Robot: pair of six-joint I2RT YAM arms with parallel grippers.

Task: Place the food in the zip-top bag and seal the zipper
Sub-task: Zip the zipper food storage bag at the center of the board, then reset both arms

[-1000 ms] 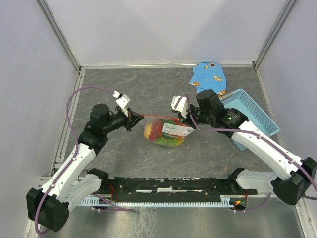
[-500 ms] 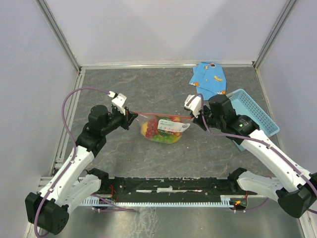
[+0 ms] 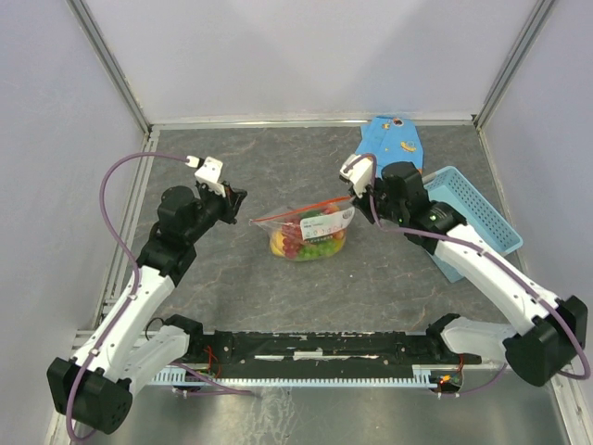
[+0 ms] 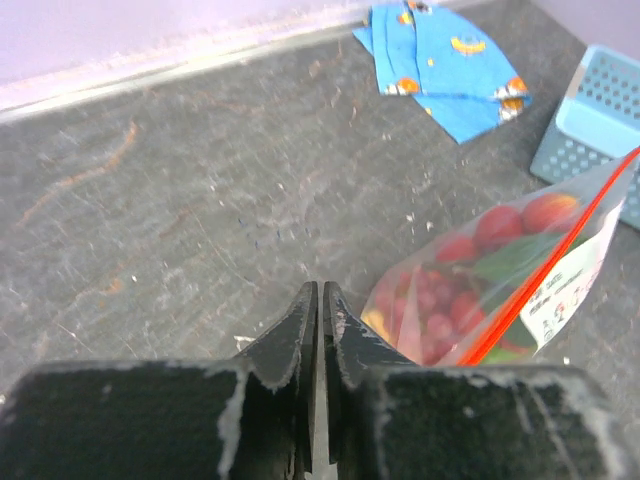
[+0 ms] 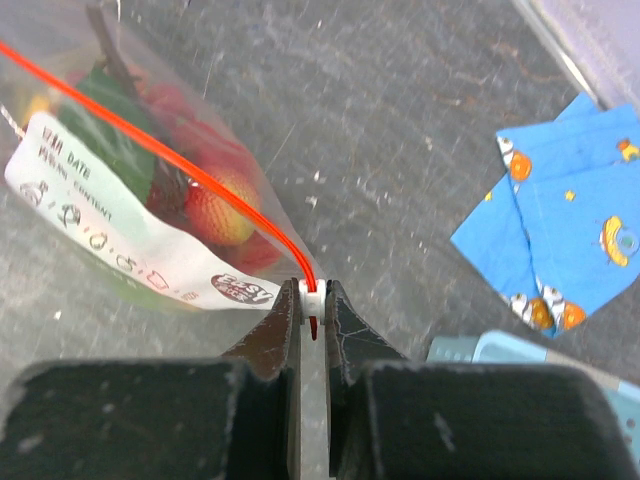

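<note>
The clear zip-top bag (image 3: 310, 234) holds the food (image 3: 304, 243): red, yellow and green toy fruits. It stands on the grey table between the arms, and shows in the left wrist view (image 4: 500, 290) and the right wrist view (image 5: 150, 210). Its orange-red zipper (image 3: 301, 209) slants up to the right. My right gripper (image 5: 313, 292) is shut on the zipper's small white end piece (image 5: 313, 297) at the bag's right corner (image 3: 353, 206). My left gripper (image 4: 320, 292) is shut and empty, left of the bag and apart from it (image 3: 236, 197).
A folded blue patterned cloth (image 3: 393, 144) lies at the back right. A light-blue slotted basket (image 3: 473, 218) stands at the right, partly under my right arm. Grey walls and metal rails (image 3: 306, 120) bound the table.
My left gripper has let go of the bag's left corner and drawn back to the left and up. My right gripper still holds the zipper's end; the bag has sagged and its zipper now slants.
</note>
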